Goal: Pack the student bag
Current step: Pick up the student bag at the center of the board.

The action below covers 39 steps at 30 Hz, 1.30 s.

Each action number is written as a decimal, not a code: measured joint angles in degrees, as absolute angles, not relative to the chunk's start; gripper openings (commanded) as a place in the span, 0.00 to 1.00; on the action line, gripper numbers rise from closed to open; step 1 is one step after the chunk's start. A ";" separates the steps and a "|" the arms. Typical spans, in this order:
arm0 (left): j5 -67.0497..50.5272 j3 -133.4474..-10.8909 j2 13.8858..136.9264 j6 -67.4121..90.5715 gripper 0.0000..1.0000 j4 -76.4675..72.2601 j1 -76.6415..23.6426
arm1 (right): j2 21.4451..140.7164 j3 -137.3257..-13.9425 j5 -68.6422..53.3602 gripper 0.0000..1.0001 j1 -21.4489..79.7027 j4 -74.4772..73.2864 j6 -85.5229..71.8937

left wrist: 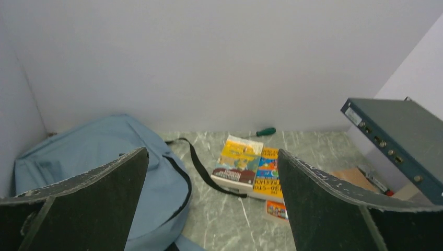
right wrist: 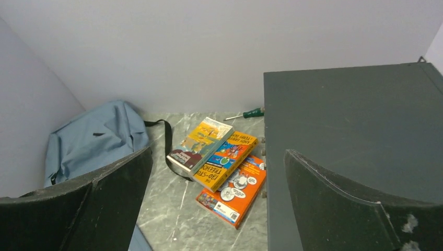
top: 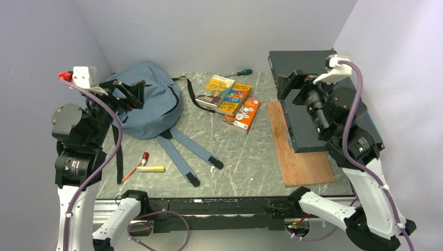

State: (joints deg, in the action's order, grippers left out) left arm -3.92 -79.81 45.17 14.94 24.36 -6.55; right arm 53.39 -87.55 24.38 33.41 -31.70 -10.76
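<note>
The student bag (top: 151, 107) is a soft grey-blue backpack lying flat at the table's back left, its two padded straps (top: 190, 151) trailing toward the front. It also shows in the left wrist view (left wrist: 89, 149) and the right wrist view (right wrist: 94, 138). Three colourful books (top: 230, 99) lie overlapped to its right, on the table. My left gripper (top: 130, 93) hovers above the bag's left side, open and empty (left wrist: 212, 152). Raised over the dark box, my right gripper (top: 288, 83) is open with nothing between its fingers (right wrist: 218, 152).
A flat dark grey metal box (top: 308, 104) sits at the right, partly on a wooden board (top: 303, 157). A green-handled screwdriver (top: 241, 72) lies at the back. A red-capped pen (top: 137, 163) and a yellow marker (top: 150, 169) lie front left. A black strap (left wrist: 201, 167) curls beside the books.
</note>
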 measured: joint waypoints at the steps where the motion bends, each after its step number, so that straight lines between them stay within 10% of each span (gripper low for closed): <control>1: -4.16 -78.76 44.86 14.98 0.99 24.75 -6.55 | 54.63 -88.44 24.32 1.00 33.41 -32.03 -11.03; 22: -8.51 -70.11 64.31 10.70 0.99 41.32 -6.90 | 59.09 -83.31 21.96 1.00 36.73 -31.73 -25.63; 39: 14.04 -83.37 101.73 3.11 0.96 48.80 -14.63 | 61.39 -86.08 8.27 1.00 36.40 -37.69 -14.28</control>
State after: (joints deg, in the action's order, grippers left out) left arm 14.04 -83.37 101.73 3.11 48.80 -14.63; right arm 61.39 -86.08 8.27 36.40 -37.69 -14.28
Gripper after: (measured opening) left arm 0.989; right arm 0.994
